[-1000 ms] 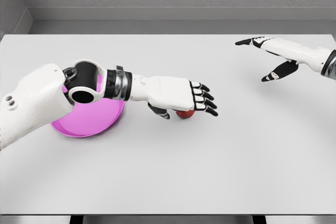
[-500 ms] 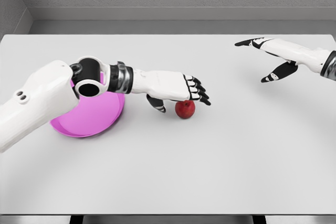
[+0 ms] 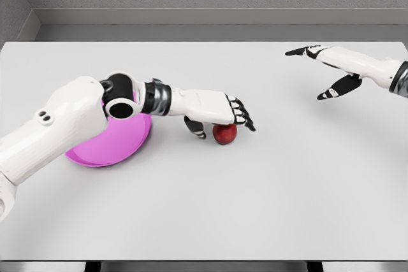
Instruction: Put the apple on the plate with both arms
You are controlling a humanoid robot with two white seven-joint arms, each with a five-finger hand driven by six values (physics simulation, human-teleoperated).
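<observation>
Grasp step: left hand (image 3: 213, 110) fingers curling over apple (image 3: 224, 134), not clamped. Next: close, carry to plate (image 3: 121, 148). Right hand (image 3: 331, 71) open, idle.

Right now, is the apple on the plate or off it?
Off. The apple sits on the table, right of the pink plate, with the left hand just over it.

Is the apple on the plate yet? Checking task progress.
No, the apple sits on the table, right of the pink plate.
</observation>
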